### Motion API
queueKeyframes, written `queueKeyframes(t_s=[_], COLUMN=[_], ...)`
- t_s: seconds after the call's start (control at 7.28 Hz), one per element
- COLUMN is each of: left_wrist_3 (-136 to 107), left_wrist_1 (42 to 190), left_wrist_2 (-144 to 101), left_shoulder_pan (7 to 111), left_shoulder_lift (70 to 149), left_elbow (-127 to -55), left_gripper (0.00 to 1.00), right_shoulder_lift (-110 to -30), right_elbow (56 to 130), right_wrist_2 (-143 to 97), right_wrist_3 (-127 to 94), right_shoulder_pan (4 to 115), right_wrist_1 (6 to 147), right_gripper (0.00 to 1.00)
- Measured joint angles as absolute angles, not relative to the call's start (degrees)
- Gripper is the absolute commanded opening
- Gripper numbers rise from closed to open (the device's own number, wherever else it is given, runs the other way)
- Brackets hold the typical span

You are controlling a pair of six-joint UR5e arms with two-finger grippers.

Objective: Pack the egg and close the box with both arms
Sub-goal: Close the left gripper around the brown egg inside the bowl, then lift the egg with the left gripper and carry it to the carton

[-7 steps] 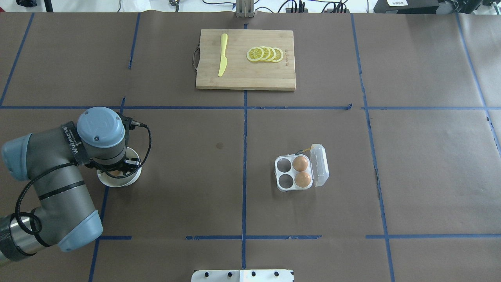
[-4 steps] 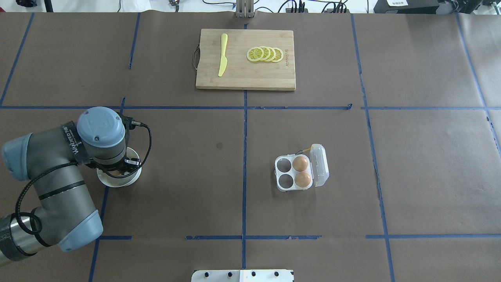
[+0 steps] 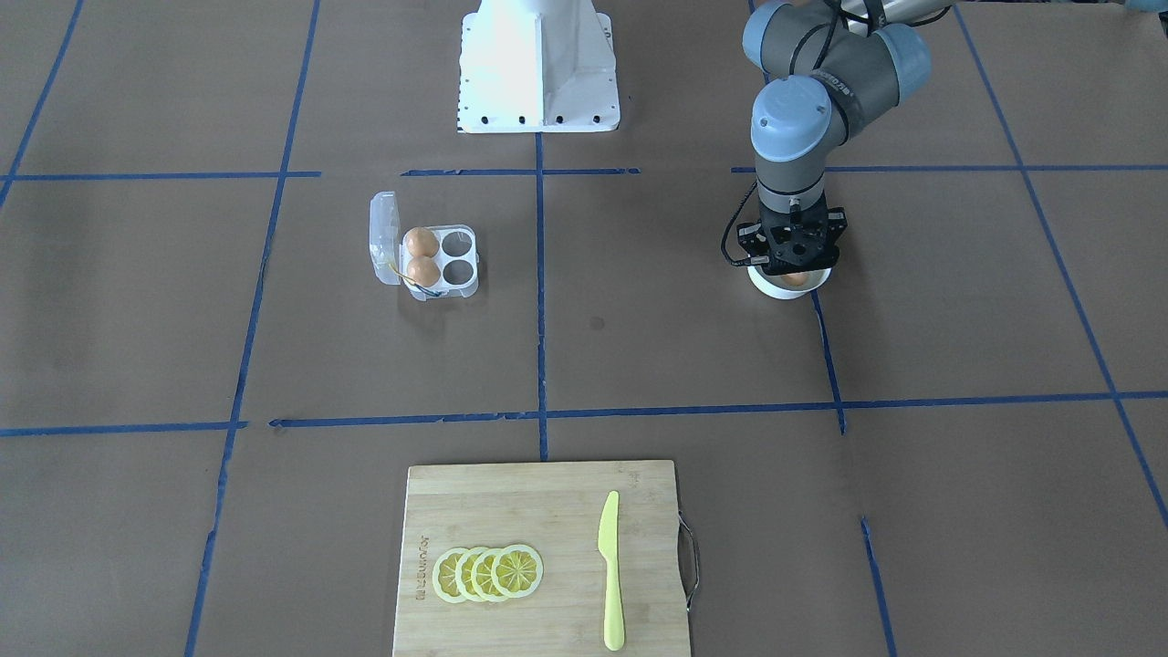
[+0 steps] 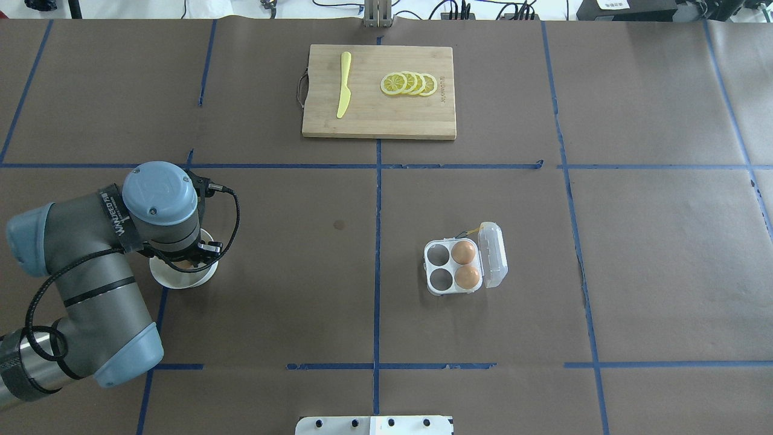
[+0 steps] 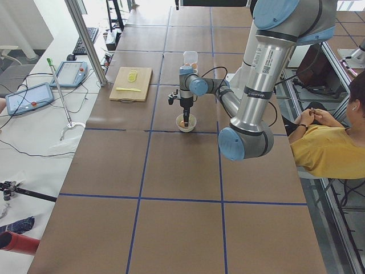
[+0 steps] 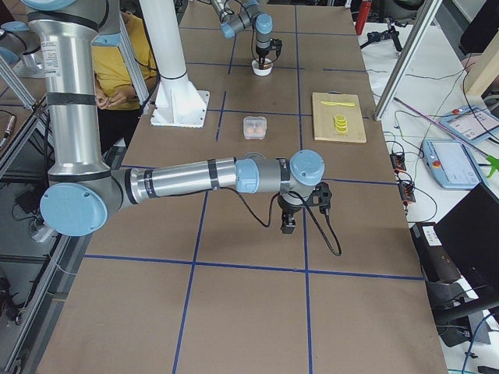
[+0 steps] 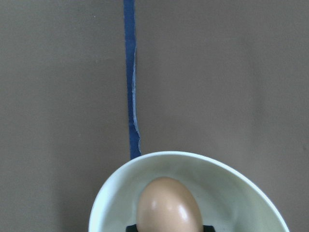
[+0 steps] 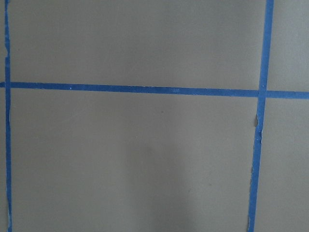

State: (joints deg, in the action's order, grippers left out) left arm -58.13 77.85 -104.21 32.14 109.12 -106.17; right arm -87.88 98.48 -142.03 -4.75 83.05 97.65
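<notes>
- Black and two-fingered, my left gripper point(image 3: 793, 270) points straight down into the round white bowl point(image 4: 181, 281). It is clenched on the small smooth brown-orange egg point(image 7: 169, 205), with a black fingertip against each side of it.
- The egg sits over the middle of the bowl; whether it touches the bowl's floor I cannot tell.
- The bowl stands at the near left of the brown paper-covered table point(image 4: 290, 290), on a blue tape line point(image 7: 129, 72).
- The small clear plastic four-cell box point(image 4: 439, 266) lies right of centre, well apart from the bowl, with its hinged lid point(image 4: 494, 254) open on its right side.
- Two more brown eggs point(image 4: 464, 252) fill the two right cells, next to the lid, and a bit of yellow string point(image 4: 474, 230) shows at the box's far edge.
- My right gripper point(image 6: 288, 224) hangs over brown paper well to the right of the box. Whether it is clenched or released I cannot tell.
- At the far centre lies a rectangular wooden cutting board point(image 4: 374, 121), with a yellow plastic knife point(image 4: 343, 84) on its left and a row of overlapping lemon slices point(image 4: 409, 84) on its right.
</notes>
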Motion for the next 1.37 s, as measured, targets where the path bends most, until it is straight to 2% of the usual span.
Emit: queueKeyframes(t_s=[1.37], left_wrist_3=[-56.82], left_wrist_1=[75.06], left_wrist_2=[-104.42], left_shoulder_pan=[37.17], left_shoulder_lift=[110.09], left_elbow=[-113.36], left_gripper=[0.00], right_shoulder_lift=[-88.24], right_elbow=[98.70], right_wrist_2=[-142.03], right_wrist_3=[-4.66], right_shoulder_pan=[83.01], right_wrist_1=[97.65], right_gripper=[1.00])
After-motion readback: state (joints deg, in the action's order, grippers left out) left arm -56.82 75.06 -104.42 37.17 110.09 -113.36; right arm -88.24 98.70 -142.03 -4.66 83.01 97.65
